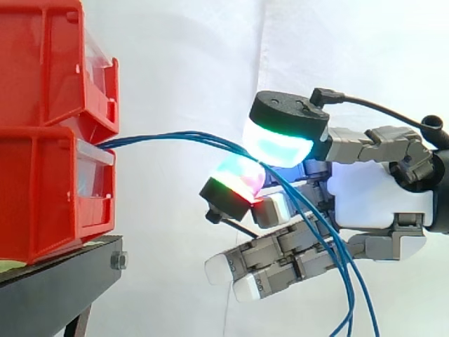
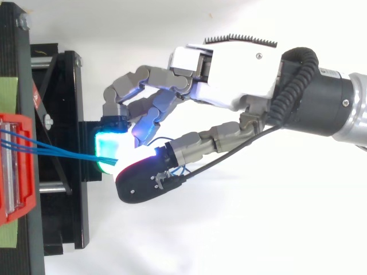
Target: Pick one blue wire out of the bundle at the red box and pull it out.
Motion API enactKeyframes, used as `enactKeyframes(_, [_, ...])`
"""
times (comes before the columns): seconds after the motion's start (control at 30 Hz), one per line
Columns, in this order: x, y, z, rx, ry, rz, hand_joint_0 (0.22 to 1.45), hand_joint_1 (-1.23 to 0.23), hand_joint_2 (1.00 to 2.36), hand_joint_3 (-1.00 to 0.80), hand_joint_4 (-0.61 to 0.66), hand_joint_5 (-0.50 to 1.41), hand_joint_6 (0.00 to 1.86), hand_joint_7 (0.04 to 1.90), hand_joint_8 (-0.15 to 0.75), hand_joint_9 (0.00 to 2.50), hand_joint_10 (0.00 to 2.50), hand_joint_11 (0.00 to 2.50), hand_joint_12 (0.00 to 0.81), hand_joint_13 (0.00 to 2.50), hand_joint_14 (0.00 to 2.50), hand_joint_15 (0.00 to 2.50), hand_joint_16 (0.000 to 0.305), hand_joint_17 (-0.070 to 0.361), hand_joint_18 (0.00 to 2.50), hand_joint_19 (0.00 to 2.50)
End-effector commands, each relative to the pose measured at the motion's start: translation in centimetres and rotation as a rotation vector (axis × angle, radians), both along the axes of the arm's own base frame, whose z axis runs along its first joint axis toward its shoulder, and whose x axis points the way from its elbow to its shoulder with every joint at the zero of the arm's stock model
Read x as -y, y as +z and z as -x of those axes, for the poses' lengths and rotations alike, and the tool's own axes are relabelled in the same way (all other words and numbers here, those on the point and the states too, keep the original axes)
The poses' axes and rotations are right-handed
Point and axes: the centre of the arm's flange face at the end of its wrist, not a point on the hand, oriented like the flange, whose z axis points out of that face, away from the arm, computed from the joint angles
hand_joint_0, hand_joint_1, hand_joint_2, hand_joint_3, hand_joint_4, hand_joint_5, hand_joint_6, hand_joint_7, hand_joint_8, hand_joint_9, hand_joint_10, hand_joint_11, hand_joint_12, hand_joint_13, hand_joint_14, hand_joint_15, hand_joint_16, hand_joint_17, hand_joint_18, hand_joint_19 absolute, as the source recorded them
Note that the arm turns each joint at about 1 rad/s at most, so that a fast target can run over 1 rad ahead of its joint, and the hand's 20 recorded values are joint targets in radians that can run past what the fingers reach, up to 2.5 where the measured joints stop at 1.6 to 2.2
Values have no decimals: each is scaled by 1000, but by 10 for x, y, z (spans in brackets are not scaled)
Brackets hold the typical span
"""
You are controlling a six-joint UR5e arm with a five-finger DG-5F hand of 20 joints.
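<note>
your hand [image 1: 372, 196] pinched the blue wires [image 1: 189, 134] near the red box [image 1: 42, 196]; next, one likely needed drawing straight away from it.

A bundle of thin blue wires [image 1: 168, 135] comes out of the front of the lower red box [image 1: 42, 196] at the left of the frame. It arches gently rightward and passes between two glowing pads of the hand [image 1: 372, 196] at centre, pinched there. Beyond them, separate strands droop toward the bottom right.
</note>
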Motion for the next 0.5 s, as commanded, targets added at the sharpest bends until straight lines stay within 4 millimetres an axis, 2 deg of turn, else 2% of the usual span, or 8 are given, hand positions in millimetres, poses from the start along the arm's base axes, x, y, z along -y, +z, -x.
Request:
enactKeyframes(0.0, [0, -1, 0, -2, 0, 0, 786, -884, 1015, -78, 173, -202, 887, 1181, 244, 888, 23, 807, 368, 556, 15, 366, 58, 130, 435, 364])
enactKeyframes(0.17, [0, 0, 0, 0, 0, -2, 703, -883, 1000, 17, 251, -185, 867, 1219, 271, 916, 22, 710, 404, 580, 13, 347, 66, 147, 514, 329])
enactKeyframes(0.2, [0, 0, 0, 0, 0, -2, 668, -877, 1071, -2, 253, -182, 861, 1194, 278, 913, 18, 692, 417, 587, 15, 345, 68, 153, 528, 326])
enactKeyframes(0.23, [0, 0, 0, 0, 0, -2, 665, -876, 1076, -1, 247, -181, 858, 1186, 279, 913, 21, 682, 415, 586, 13, 345, 68, 154, 528, 325])
enactKeyframes(0.27, [0, -1, 0, -1, 0, -2, 609, -819, 1162, -15, 265, -169, 833, 1045, 294, 905, 20, 649, 435, 581, 13, 341, 73, 164, 535, 338])
enactKeyframes(0.37, [0, 0, 0, 0, 0, -2, 591, -797, 1196, -31, 279, -142, 767, 1089, 293, 910, 19, 599, 438, 581, 12, 339, 74, 167, 533, 337])
enactKeyframes(0.47, [0, 0, 0, 0, 0, -2, 597, -790, 1169, -31, 304, -99, 658, 1224, 289, 925, 18, 563, 435, 579, 14, 332, 74, 167, 524, 339])
